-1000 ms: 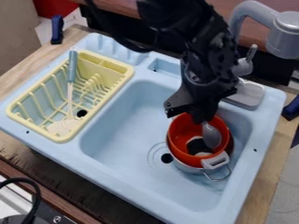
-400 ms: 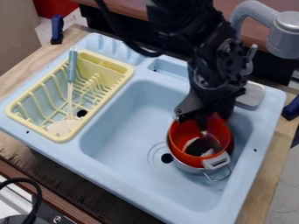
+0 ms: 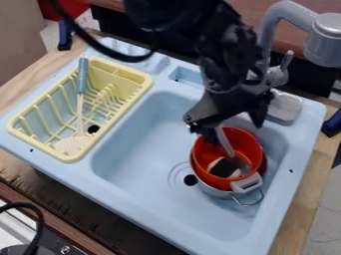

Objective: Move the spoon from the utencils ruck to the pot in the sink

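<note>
1. Spoon point(image 3: 226, 142): inside the red pot point(image 3: 250, 142), right of centre in the frame, handle leaning up near the gripper point(image 3: 228, 126).
2. Gripper: fingers apart.
3. Advised: rise straight, fingers wide, clearing handle and rim before moving sideways.

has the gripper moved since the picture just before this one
Yes, the gripper has shifted up and to the left in the camera view, farther from the gray faucet.
</note>
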You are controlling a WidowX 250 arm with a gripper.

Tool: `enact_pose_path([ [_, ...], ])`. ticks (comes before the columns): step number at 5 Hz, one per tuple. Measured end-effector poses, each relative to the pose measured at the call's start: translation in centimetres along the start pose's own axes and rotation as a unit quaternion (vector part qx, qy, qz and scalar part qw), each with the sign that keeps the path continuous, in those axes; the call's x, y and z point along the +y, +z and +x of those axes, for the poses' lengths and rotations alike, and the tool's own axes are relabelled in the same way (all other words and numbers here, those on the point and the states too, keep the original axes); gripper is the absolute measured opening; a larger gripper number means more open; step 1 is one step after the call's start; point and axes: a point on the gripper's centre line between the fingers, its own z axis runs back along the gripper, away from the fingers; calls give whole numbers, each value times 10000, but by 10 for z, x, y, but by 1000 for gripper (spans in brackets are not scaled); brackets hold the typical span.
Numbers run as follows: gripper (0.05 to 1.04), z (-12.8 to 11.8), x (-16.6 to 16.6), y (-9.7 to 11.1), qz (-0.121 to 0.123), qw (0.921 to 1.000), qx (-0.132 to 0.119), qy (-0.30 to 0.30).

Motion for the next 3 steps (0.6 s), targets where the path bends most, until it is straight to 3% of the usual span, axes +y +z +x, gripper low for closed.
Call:
enact_pose_path([
  [1,997,2,20,7,35,9986,165,-507],
  [2,997,12,38,5,206,9967,125,-770],
  [3,997,21,58,7,313,9933,395,-1043],
])
